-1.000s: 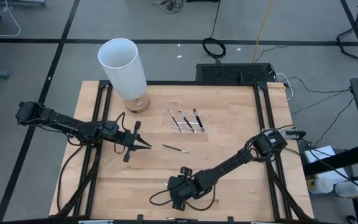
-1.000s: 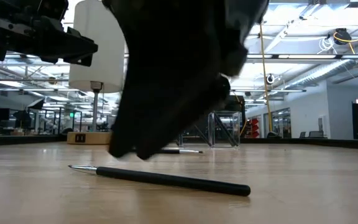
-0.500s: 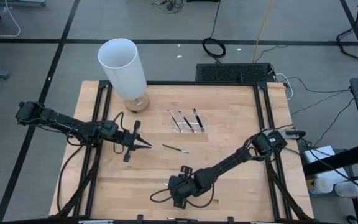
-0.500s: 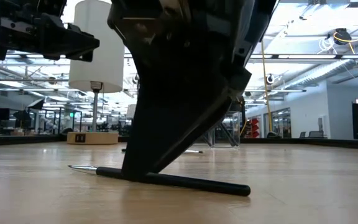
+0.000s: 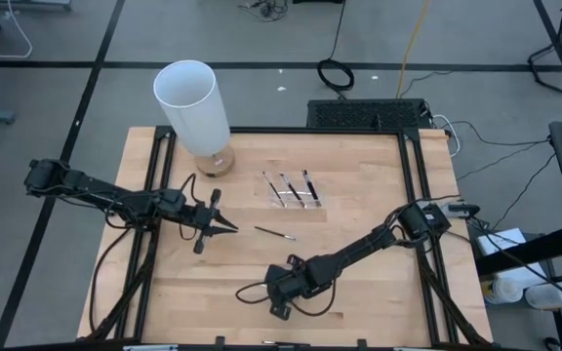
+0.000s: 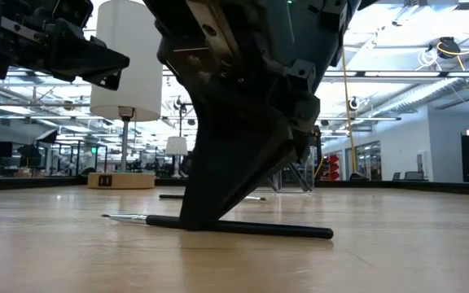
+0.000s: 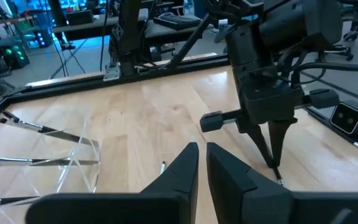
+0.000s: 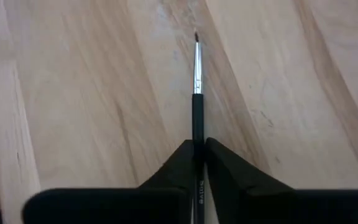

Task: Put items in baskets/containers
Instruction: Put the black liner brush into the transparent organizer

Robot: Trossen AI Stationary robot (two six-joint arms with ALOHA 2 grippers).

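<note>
Blocking the upper middle of the low view, the right gripper (image 6: pixel 198 218) hides the middle of the brush (image 6: pixel 218 225) it pinches on the bench (image 5: pixel 359 292); its jaws, wide apart a second ago, are now closed on the dark handle. Barely visible, the clear tray (image 5: pixel 294 191) holds three brushes (image 5: pixel 288 189), with a loose brush (image 5: pixel 274 233) just beside it toward the near edge. Open wood surrounds the tray. Left of the tray hovers the left gripper (image 5: pixel 224 225), jaws nearly together, empty. To the left of the tray and a little farther back stands a white cylinder (image 5: pixel 195 107).
</note>
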